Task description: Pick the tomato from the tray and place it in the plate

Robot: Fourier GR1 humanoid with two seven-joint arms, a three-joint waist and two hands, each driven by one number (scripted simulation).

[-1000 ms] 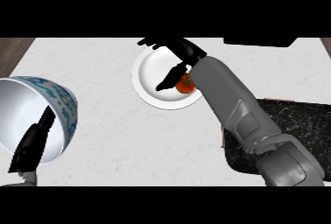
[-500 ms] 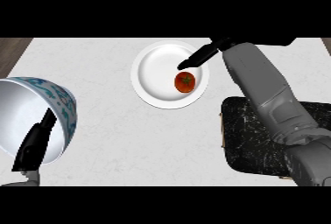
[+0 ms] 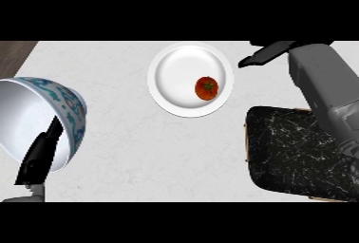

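Head view: tomato [image 3: 206, 88] lies on white plate [image 3: 175, 76], right of centre, nothing touching it. Right hand [image 3: 269, 52] hangs just beyond plate's right rim, fingers straight, holding nothing. Dark tray [image 3: 294, 152] sits nearer on counter [image 3: 147, 156]. Left hand [image 3: 38, 157] at lower left, fingers apparently straight, overlaps patterned bowl [image 3: 42, 109].

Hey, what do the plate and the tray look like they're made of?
The plate looks like glazed ceramic: plain white, smooth, evenly shaded. The tray looks like black marble, going by its white veining, though that could be a printed pattern. Its thin tan edge may be wood.
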